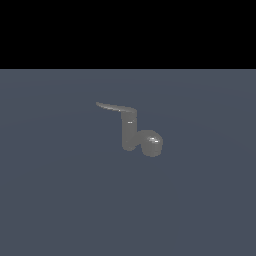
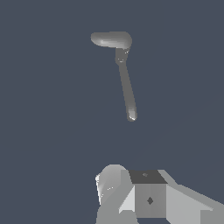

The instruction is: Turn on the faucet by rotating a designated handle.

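Exterior view shows the faucet [image 1: 131,131] alone on the flat grey worktop [image 1: 50,200], an upright cylinder with its rounded spout [image 1: 151,142] at the base toward that view's right. The handle [image 1: 115,107] sticks out from the cylinder's top toward that view's left, thin and tapering to a point. No part of the arm appears in this view.

Wrist view looks down on the same fixture, with the spout [image 2: 127,89] running from the hub toward the camera and the handle [image 2: 112,39] beyond it. The end effector [image 2: 131,192] shows only as pale blocky parts at the picture's edge, well apart from the lever; I cannot tell whether its fingers are spread or together.

The step in hand appears to be the approach. It would go best by coming down beside the lever near its pointed tip, where leverage is greatest, then pushing sideways in an arc around the cylinder rather than straight across, so contact does not slip off the narrow end.
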`<state>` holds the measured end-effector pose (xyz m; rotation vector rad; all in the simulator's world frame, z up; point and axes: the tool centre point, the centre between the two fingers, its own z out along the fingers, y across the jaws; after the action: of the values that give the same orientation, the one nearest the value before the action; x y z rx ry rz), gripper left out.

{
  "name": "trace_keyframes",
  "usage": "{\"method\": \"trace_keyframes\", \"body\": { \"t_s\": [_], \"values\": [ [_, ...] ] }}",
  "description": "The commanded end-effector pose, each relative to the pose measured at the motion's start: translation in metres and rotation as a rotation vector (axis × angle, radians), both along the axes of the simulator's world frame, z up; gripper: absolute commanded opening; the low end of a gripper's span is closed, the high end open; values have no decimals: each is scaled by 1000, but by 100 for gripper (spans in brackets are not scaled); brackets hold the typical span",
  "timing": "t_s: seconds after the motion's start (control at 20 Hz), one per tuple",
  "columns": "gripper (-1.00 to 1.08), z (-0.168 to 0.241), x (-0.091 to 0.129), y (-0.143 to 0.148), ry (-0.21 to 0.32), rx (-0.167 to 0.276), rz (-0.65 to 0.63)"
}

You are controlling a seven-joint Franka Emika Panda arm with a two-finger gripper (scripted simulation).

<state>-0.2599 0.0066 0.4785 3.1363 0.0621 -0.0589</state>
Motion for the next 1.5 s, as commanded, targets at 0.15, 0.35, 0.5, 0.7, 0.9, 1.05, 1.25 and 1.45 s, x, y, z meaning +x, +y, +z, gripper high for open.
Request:
{"method": "trace_keyframes", "body": {
  "t_s": [0.15,0.35,0.5,0.7,0.9,1.05,1.25,1.45],
  "values": [
    [-100,0,0,3,2,2,7],
    [-100,-2,1,14,10,10,40],
    [-100,-3,0,20,14,12,61],
    [-100,-3,0,21,14,11,64],
    [-100,-4,4,21,15,19,49],
    [-100,-6,12,23,17,33,27],
    [-100,-10,26,27,22,57,-18],
    [-100,-18,46,31,31,87,-83]
  ]
}}
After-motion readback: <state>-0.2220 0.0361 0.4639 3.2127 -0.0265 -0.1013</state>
